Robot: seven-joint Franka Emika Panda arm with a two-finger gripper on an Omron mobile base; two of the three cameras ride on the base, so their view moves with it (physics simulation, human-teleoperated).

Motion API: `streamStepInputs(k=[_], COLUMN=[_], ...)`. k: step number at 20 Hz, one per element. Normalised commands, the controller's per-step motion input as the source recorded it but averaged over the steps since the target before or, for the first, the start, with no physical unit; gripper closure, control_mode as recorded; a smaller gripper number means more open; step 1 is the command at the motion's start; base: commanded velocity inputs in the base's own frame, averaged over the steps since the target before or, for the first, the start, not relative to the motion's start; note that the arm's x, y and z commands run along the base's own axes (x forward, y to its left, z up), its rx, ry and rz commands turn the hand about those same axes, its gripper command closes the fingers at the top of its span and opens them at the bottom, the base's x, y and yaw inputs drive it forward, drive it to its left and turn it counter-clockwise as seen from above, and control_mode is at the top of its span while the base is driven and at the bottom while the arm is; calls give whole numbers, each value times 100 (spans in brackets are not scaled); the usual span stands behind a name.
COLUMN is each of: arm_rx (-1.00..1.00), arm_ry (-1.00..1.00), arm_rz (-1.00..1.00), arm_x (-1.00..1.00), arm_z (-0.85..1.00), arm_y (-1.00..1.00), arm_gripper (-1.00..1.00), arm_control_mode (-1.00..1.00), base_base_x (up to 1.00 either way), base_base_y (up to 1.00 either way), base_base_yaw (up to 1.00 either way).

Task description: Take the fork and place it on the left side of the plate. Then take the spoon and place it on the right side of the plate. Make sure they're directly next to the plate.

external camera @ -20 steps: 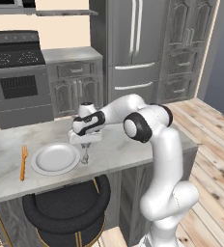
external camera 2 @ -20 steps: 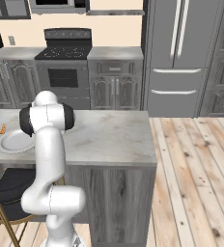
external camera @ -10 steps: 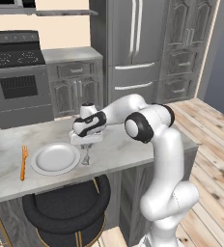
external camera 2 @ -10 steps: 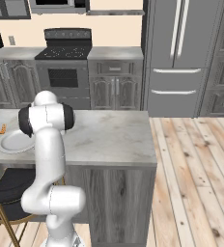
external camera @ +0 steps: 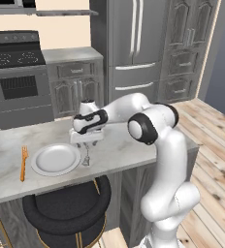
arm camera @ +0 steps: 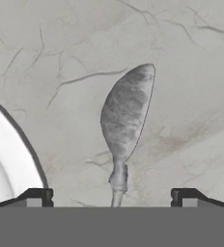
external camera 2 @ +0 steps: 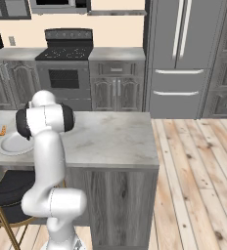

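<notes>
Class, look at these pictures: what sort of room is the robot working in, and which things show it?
A home kitchen, rendered. A stove and a steel refrigerator stand against the back wall, and a marble counter carries a plate and a fork.

the left base view looks forward and down from behind the arm, the tabletop (external camera: pixel 114 150) crossing mid-frame and the plate (external camera: pixel 55 159) at lower left. the right base view shares that tabletop (external camera 2: pixel 110 139), plate (external camera 2: pixel 12 144) at its left edge. the hand view looks close down on the spoon (arm camera: pixel 126 116), plate (arm camera: pixel 7 159) at lower left.
</notes>
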Motion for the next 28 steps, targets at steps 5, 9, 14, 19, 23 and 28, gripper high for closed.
streamStepInputs(k=[5,9,14,19,23,28], arm_rx=[0,-1,-2,0,0,2], arm_ry=[0,-8,-8,0,4,5], arm_rz=[0,0,0,0,0,0], arm_x=[-32,-46,-61,-69,-68,-74], arm_z=[49,41,32,23,21,24], arm_y=[-3,-12,-18,-22,-17,-18], arm_gripper=[-100,-100,-100,-100,-100,-100], arm_control_mode=[-100,-100,-100,-100,-100,-100], base_base_x=[0,0,0,0,0,0], base_base_y=[0,0,0,0,0,0], base_base_yaw=[0,0,0,0,0,0])
